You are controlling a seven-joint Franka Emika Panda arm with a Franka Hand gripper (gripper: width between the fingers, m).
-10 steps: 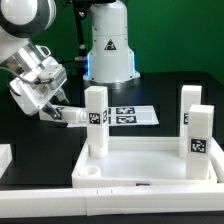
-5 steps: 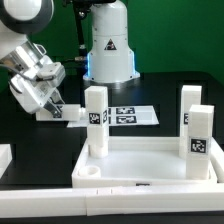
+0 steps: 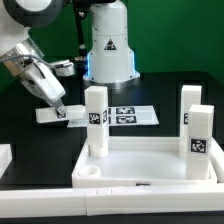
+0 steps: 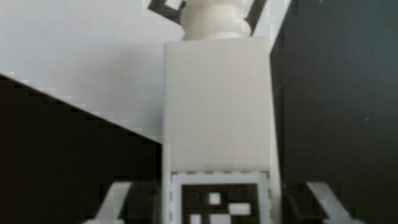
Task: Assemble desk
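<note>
The gripper [image 3: 57, 106] had hold of the fourth leg [image 3: 50, 113], jaws clamped on it; three legs already stood in the panel [image 3: 150, 165].

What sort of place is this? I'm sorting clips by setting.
Probably a robotics lab bench: a black table with a fixed marker board, tagged white desk legs, and the arm's gripper.

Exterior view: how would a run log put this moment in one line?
gripper: over lying leg, grip unclear | panel: three upright legs
</note>
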